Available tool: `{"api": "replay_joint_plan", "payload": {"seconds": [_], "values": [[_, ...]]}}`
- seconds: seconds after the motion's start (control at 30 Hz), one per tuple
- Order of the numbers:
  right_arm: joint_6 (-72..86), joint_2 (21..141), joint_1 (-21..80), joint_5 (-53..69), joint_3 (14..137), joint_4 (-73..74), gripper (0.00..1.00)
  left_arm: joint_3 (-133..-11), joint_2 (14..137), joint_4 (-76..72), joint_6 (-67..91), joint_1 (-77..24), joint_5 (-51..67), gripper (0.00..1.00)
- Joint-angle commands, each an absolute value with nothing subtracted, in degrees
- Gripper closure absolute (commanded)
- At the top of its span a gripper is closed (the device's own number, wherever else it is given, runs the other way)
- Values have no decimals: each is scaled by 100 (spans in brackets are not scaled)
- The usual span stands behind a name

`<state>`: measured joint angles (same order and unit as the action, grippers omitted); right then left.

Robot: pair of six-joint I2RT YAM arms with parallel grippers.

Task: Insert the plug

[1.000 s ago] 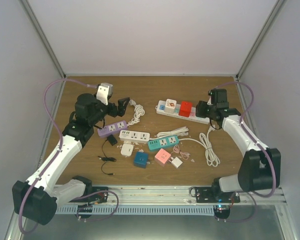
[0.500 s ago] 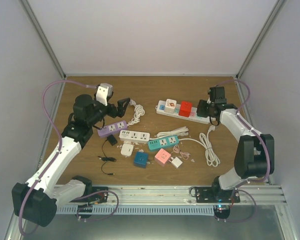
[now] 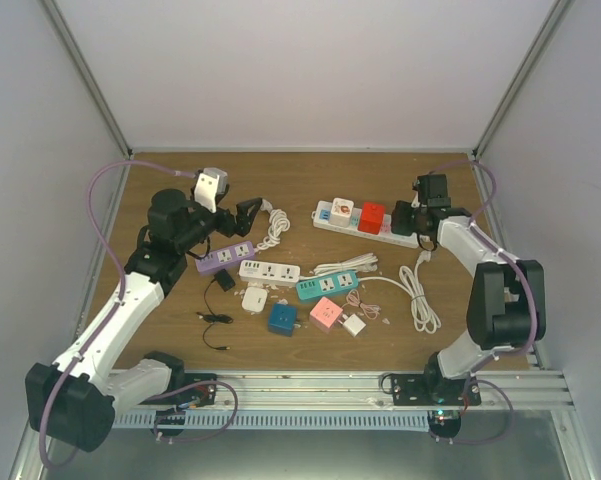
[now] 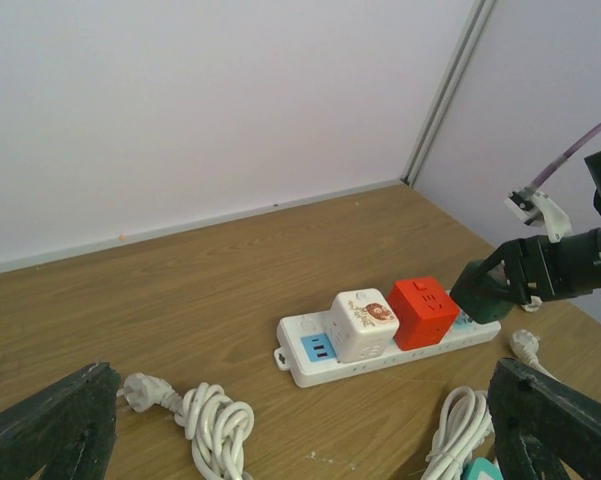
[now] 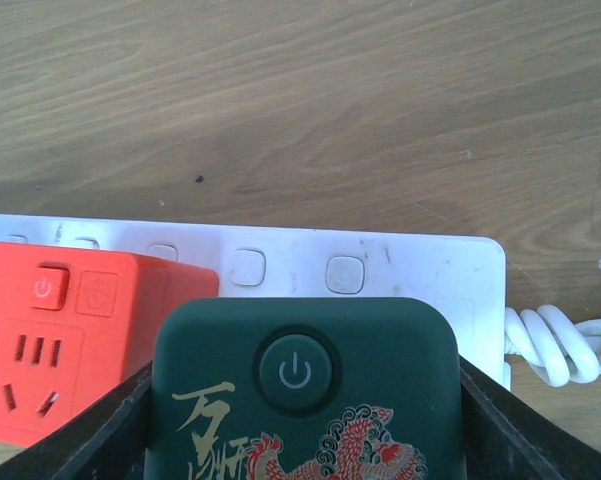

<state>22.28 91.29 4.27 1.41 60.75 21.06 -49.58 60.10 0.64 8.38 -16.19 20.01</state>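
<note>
Beside the red cube (image 5: 75, 345), green plug (image 5: 305, 395) pinched between right fingers (image 5: 105, 440), left fingers (image 4: 50, 425) spread

Dark green plug (image 5: 305, 400), red-gold ornament

Left pincer (image 3: 243, 213) spread wide, hovering; right pincer (image 3: 406, 217) clamped, arm reaching forward.

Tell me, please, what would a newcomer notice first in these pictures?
The right gripper holds a dark green cube plug at the end of the white power strip, at the far right of the table, beside a red cube standing on it. Nearer the middle lie a purple strip, a teal strip and a pink adapter.
</note>
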Motion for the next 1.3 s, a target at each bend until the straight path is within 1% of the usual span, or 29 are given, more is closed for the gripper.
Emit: {"api": "replay_joint_plan", "payload": {"seconds": [0.0, 0.43, 0.67, 0.77, 1.07, 1.27], "values": [[2139, 9318, 386, 17, 6125, 1905, 52, -4931, 6057, -220, 747, -1561, 2109, 1], [2259, 9521, 387, -374, 6039, 1997, 53, -4949, 6165, -193, 757, -1519, 2176, 1], [2213, 9649, 391, 139, 6001, 1768, 53, -4956, 6209, -167, 747, -1504, 2186, 1], [2239, 9659, 391, 183, 5996, 1774, 53, -4957, 6224, -163, 748, -1504, 2174, 1], [2359, 9678, 411, -161, 5933, 1862, 53, -4968, 6262, -149, 773, -1488, 2188, 1], [2452, 9901, 684, -496, 5896, 1905, 53, -4983, 6290, -129, 782, -1461, 2166, 1]]}}
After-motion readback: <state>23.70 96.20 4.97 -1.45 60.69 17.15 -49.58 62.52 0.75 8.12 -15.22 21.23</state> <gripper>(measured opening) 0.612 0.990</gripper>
